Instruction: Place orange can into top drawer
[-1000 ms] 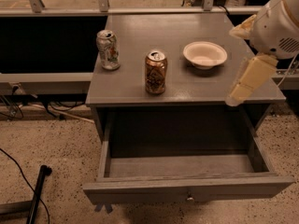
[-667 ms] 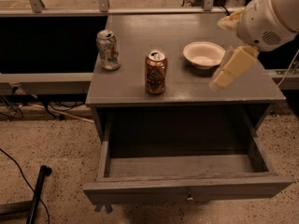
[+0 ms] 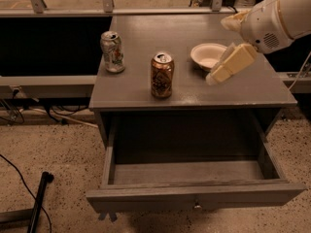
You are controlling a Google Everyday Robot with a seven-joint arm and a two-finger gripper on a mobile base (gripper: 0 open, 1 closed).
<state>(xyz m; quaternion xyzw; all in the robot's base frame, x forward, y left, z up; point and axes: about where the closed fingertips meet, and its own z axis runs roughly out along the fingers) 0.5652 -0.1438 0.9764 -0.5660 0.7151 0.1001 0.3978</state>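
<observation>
The orange can (image 3: 162,75) stands upright near the front edge of the grey cabinet top (image 3: 146,28). Below it the top drawer (image 3: 194,194) is pulled out and empty, its small knob on the front panel. My gripper (image 3: 219,50) hangs over the right part of the cabinet top, beside the white bowl and to the right of the can, apart from it. Its cream fingers (image 3: 231,63) are spread and hold nothing.
A pale dented can (image 3: 112,52) stands at the left of the cabinet top. A white bowl (image 3: 204,55) sits right of the orange can, partly behind my finger. A metal rail runs behind the cabinet. A black pole (image 3: 40,200) and cables lie on the floor at left.
My gripper has moved left, from near the cabinet's right edge to over the top beside the bowl. The cans, bowl and drawer have not moved.
</observation>
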